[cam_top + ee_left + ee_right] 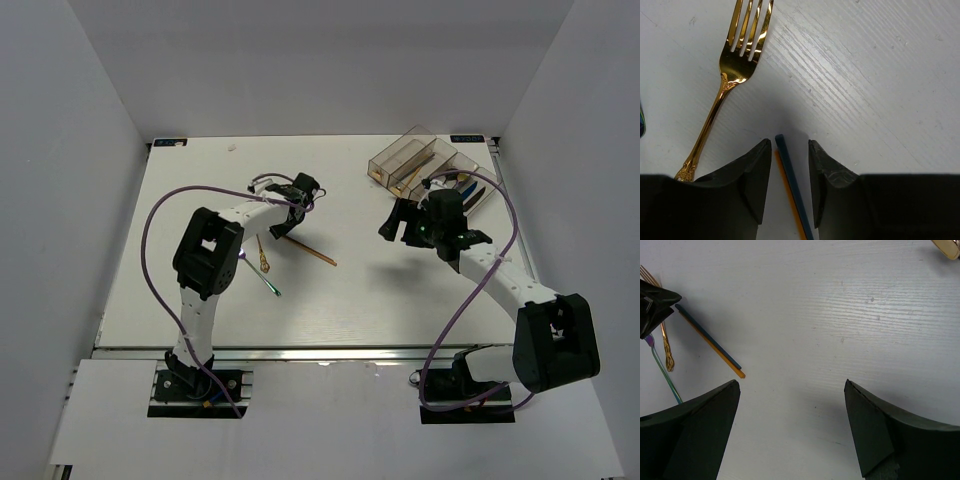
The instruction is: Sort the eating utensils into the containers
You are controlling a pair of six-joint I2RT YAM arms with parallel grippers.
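Chopsticks [790, 185] in the middle of the tabletop [400, 300] lie inside the closing left hand [790, 144], straddled for a pinch; the right hand [791, 385] is released.

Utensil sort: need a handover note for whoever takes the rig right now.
Left gripper: closing, low over the table, jaws either side of the chopstick pair (one dark blue, one gold). Gaps show on both sides, so nothing is gripped yet.
Right gripper: wide open, empty, over bare table near the bins.
Done: several utensils lie in the bins; which ones is hard to tell.
To do: chopstick pair, gold fork and silver-teal fork, all on the table beside the left gripper.
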